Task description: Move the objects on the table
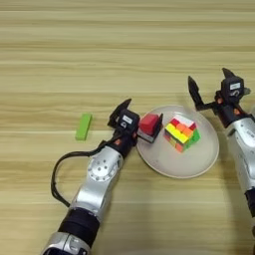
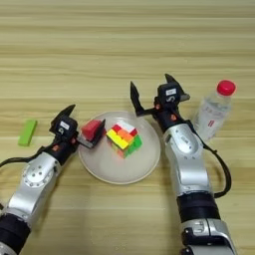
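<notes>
A round white plate (image 1: 199, 162) is seen on the table (image 1: 124, 50). On it the multicoloured puzzle cube (image 1: 182, 132) is placed, near the middle. The red cube (image 1: 148, 123) is located at the left rim of the plate, and the left gripper (image 1: 142, 122) is held open close to it. The right gripper (image 2: 152, 94) is held just behind the far rim of the plate, with its fingers spread wide and nothing between them. The green bar (image 1: 83, 126) is lying flat on the table, left of the left gripper and apart from it. A clear bottle with a red cap (image 2: 214, 112) is seen right of the right arm.
</notes>
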`<action>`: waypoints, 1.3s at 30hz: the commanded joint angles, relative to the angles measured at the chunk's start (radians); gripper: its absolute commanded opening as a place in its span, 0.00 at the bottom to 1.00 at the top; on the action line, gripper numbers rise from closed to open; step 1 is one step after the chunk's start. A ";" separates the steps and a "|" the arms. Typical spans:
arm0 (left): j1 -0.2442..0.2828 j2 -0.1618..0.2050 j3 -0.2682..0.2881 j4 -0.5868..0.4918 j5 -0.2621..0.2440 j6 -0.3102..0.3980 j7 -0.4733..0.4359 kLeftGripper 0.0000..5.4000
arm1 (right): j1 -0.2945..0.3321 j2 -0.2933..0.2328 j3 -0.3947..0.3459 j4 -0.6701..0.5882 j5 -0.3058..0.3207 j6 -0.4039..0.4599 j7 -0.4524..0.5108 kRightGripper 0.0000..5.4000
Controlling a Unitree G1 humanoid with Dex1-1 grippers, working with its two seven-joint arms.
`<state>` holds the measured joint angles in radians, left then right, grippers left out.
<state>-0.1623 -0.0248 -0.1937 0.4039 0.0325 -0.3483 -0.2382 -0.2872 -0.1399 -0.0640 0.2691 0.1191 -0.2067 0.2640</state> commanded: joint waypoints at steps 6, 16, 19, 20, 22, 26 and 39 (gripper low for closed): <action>0.011 0.000 0.025 -0.039 -0.011 -0.019 0.008 1.00 | -0.009 0.005 0.001 0.006 -0.007 -0.004 -0.010 1.00; 0.011 0.000 0.038 -0.047 -0.011 -0.023 0.008 1.00 | -0.006 0.003 0.002 0.002 -0.007 -0.005 -0.008 1.00; 0.012 0.007 0.048 -0.049 -0.016 -0.026 0.009 1.00 | -0.001 0.003 0.003 -0.008 -0.007 -0.005 -0.006 1.00; 0.013 0.011 0.054 -0.050 -0.016 -0.027 0.010 1.00 | 0.002 0.003 0.004 -0.013 -0.007 -0.005 -0.005 1.00; 0.014 0.018 0.065 -0.053 -0.018 -0.028 0.012 1.00 | 0.008 0.002 0.006 -0.021 -0.007 -0.007 -0.002 1.00; 0.016 0.029 0.085 -0.063 -0.022 -0.028 0.014 1.00 | 0.022 0.000 0.009 -0.036 -0.008 -0.009 0.002 1.00; 0.024 0.057 0.187 -0.058 -0.073 -0.045 0.052 1.00 | 0.140 -0.021 0.045 -0.163 0.061 -0.014 0.124 1.00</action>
<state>-0.1420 0.0249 -0.0288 0.3377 -0.0180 -0.3837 -0.1981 -0.1861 -0.1474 -0.0298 0.1423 0.1513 -0.2266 0.3440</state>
